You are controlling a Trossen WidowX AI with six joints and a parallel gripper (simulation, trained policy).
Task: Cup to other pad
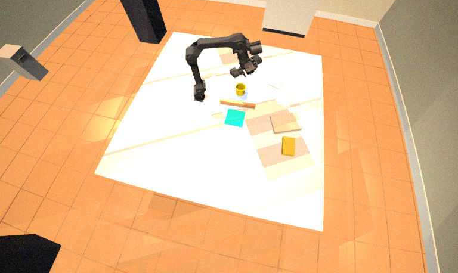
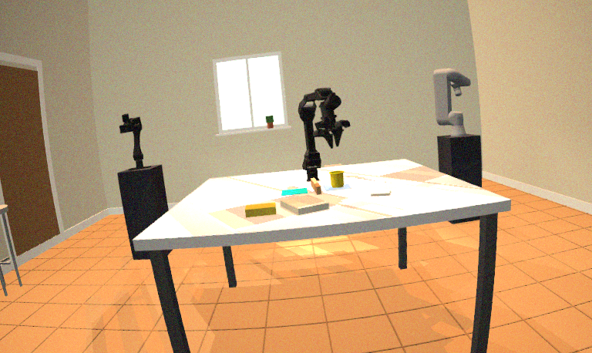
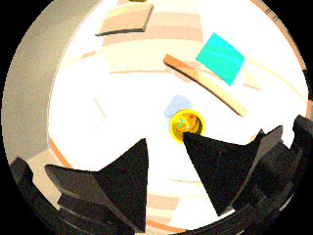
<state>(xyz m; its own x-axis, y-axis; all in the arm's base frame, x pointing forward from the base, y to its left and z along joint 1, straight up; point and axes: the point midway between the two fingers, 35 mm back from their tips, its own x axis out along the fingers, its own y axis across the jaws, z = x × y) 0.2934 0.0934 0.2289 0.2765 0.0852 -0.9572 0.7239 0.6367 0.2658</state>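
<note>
The yellow cup [image 1: 241, 89] [image 2: 337, 179] [image 3: 196, 128] stands upright on the pale blue pad [image 1: 244, 96] [image 2: 344, 186] [image 3: 178, 104]. Several small coloured marbles show inside it in the wrist view. The cyan pad [image 1: 235, 117] [image 2: 294, 192] [image 3: 221, 58] lies on the other side of the wooden bar, with nothing on it. My gripper [image 1: 247, 74] [image 2: 334, 146] [image 3: 164, 139] is partly open and empty, pointing down, well above the table and the cup. In the wrist view the right fingertip overlaps the cup's near rim, with the cup lying ahead and to the right.
A wooden bar [image 1: 237, 104] [image 2: 316, 186] [image 3: 205, 84] lies between the two pads. A flat tan slab [image 1: 285, 122] [image 2: 304, 203] [image 3: 126, 19] and a yellow block [image 1: 288, 146] [image 2: 260, 210] lie beyond the cyan pad. A small pale flat piece [image 1: 275, 84] [image 2: 380, 193] lies beside the cup's pad.
</note>
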